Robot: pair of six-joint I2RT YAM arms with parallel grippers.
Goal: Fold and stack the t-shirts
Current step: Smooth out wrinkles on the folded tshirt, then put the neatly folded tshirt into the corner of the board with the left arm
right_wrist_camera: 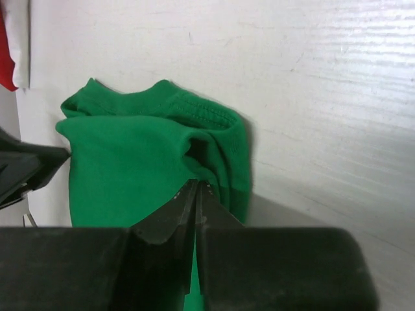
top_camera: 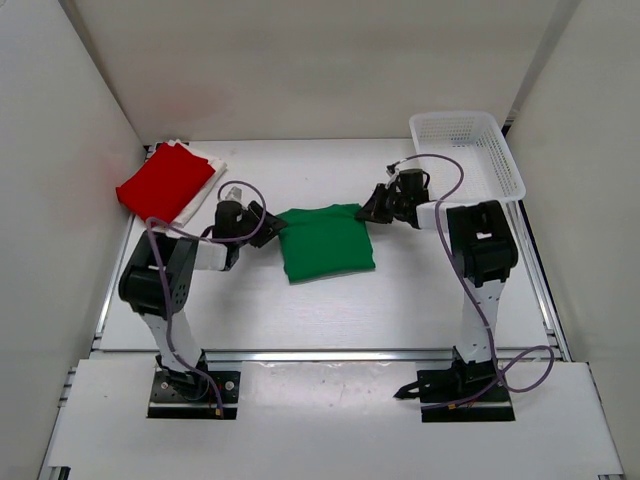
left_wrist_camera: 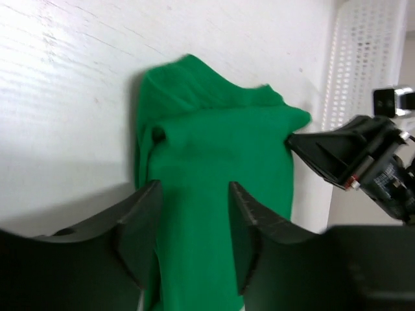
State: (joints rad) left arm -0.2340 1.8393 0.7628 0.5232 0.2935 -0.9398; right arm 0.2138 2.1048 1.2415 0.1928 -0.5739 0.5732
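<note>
The green t-shirt (top_camera: 325,243) lies folded in the middle of the table. My left gripper (top_camera: 270,222) is at its left edge and stands open, with green cloth (left_wrist_camera: 214,155) showing between the two fingers (left_wrist_camera: 146,220). My right gripper (top_camera: 368,212) is at the shirt's far right corner, shut on a puckered fold of the green cloth (right_wrist_camera: 130,162) at its tips (right_wrist_camera: 198,186). At the far left, the folded red t-shirt (top_camera: 165,183) rests on the white t-shirt (top_camera: 207,193).
A white lattice basket (top_camera: 497,150) stands at the far right corner, also seen in the left wrist view (left_wrist_camera: 363,58). White walls close in the table on the left, back and right.
</note>
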